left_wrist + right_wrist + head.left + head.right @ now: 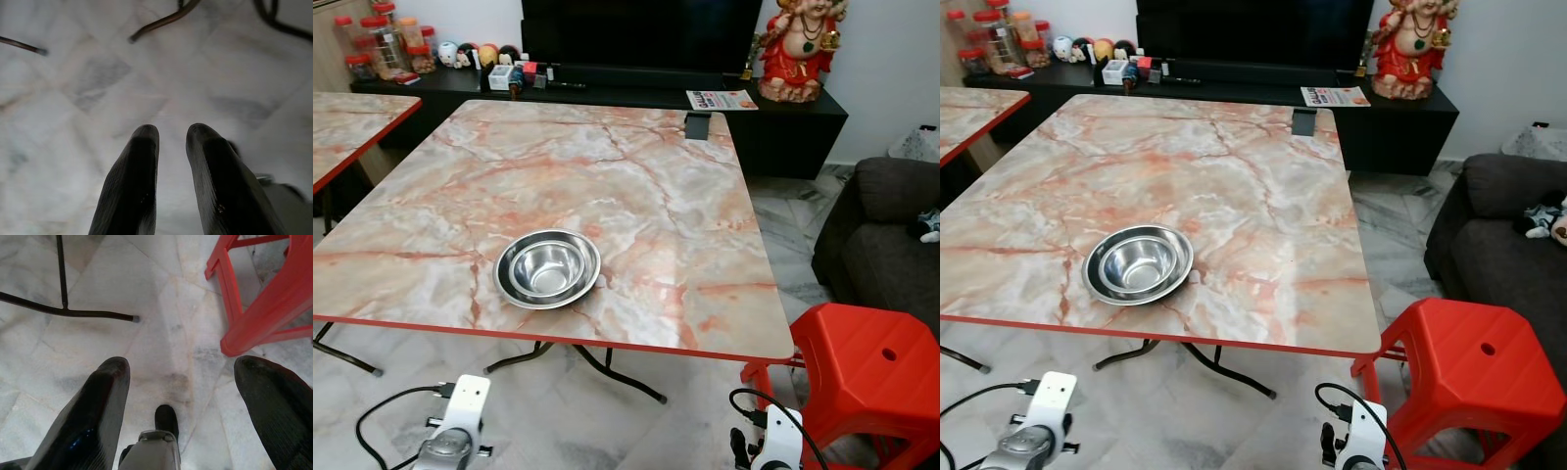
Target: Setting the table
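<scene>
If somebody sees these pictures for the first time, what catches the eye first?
The steel bowls, nested together, sit alone near the front edge of the marble-pattern table. A bright red plastic stool stands on the floor at the table's right front corner. Both arms hang low over the floor.

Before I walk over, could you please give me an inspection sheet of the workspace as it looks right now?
Surface: marble-pattern table with red edge, mostly bare.
Job's things: stacked steel bowls near the front edge.
Clutter: small dark object at the far edge.
Hands: left hand low over the floor, fingers narrowly apart; right hand low, open wide.
Cables: black cables at both wrists.
Surroundings: red stool at right, dark sofa, cabinet with jars and statue, second table at left.
</scene>
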Motion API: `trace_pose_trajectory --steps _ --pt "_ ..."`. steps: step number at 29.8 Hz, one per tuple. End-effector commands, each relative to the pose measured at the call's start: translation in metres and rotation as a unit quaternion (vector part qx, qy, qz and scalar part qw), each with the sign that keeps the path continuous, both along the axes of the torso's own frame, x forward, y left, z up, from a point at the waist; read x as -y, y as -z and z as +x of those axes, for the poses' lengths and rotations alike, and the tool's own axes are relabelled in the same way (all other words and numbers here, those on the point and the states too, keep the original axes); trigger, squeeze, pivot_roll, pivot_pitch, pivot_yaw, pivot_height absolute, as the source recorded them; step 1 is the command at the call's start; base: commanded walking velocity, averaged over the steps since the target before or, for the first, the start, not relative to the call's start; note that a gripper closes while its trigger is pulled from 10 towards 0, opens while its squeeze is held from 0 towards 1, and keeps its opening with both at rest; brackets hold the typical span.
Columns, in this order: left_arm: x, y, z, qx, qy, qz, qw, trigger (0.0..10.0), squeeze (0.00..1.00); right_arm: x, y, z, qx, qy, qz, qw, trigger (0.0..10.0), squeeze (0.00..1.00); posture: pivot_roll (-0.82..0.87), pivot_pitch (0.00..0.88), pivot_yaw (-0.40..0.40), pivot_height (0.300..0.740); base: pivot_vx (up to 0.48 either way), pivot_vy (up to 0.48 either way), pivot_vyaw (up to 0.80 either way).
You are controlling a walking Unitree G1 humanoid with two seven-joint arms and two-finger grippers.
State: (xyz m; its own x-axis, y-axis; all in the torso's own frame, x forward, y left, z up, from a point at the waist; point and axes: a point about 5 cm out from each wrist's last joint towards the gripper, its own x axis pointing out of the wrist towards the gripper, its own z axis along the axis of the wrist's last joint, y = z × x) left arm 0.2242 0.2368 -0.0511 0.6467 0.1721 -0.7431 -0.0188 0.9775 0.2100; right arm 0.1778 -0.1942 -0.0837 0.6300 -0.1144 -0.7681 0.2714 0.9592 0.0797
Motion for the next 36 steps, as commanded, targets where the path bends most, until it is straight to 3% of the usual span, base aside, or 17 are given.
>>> trace_pose_trajectory --steps 1,5,14,25,36 --pt "0.008 0.004 -0.002 -0.003 -0.013 -0.033 0.999 10.0 0.0 0.001 0.0 0.0 0.001 -0.001 -0.005 1.0 10.0 0.0 -0.03 0.0 -0.013 0.74 0.0 0.0 0.0" --pt "0.018 0.007 -0.003 0.004 -0.031 -0.064 0.997 10.0 0.0 0.002 -0.001 0.001 0.003 0.002 -0.006 1.0 10.0 0.0 -0.03 0.0 -0.007 0.74 0.0 0.0 0.0" --pt "0.03 0.009 -0.003 0.022 -0.036 -0.073 0.996 10.0 0.0 0.002 -0.003 0.005 0.016 0.005 -0.002 1.0 10.0 0.0 -0.06 0.0 0.012 0.74 0.0 0.0 0.0" --pt "0.032 0.01 -0.004 0.024 -0.052 -0.08 0.995 10.0 0.0 0.006 -0.002 0.001 0.013 0.011 -0.007 1.0 10.0 0.0 -0.06 0.0 0.007 0.74 0.0 0.0 0.0" --pt "0.03 0.012 -0.008 0.013 -0.056 -0.066 0.996 10.0 0.0 0.005 -0.003 0.002 0.017 0.016 -0.003 1.0 10.0 0.0 -0.05 0.0 -0.001 0.74 0.0 0.279 -0.29"
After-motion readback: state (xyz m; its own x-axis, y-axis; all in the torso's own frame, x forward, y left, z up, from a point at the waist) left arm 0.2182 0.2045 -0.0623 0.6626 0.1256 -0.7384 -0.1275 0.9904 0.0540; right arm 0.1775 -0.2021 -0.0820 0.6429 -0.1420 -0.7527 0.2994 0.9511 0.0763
